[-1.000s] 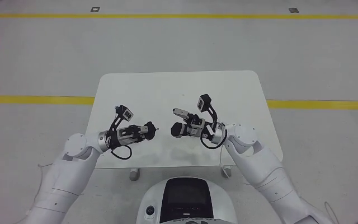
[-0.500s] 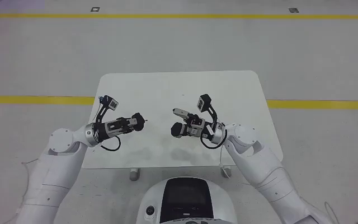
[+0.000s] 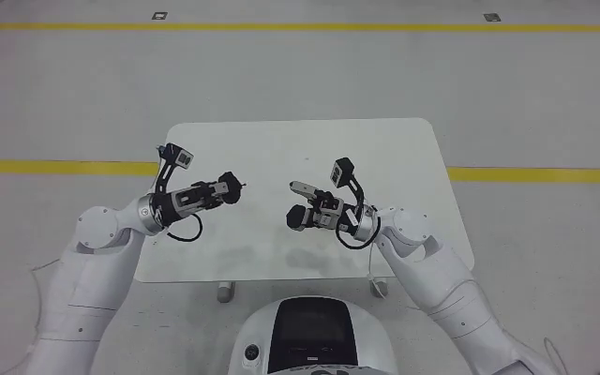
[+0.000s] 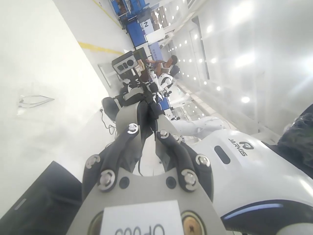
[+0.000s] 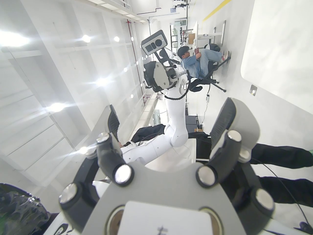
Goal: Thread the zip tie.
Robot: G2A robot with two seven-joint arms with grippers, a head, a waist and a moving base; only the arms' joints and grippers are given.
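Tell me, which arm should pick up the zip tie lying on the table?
Probably the right: the right claw is open above the table, while the left claw is shut. The zip tie lies loose on the table.

A white rounded table (image 3: pixel 375 141) bears 1 thin pale looped zip tie (image 4: pixel 39 96).

White glossy arms (image 3: pixel 94 277); grey-plated end effectors (image 5: pixel 171 107), black fingers (image 5: pixel 223 121), silver screws (image 4: pixel 132 128); black looping cables (image 3: pixel 185 235); black wrist cameras (image 3: pixel 342 172).
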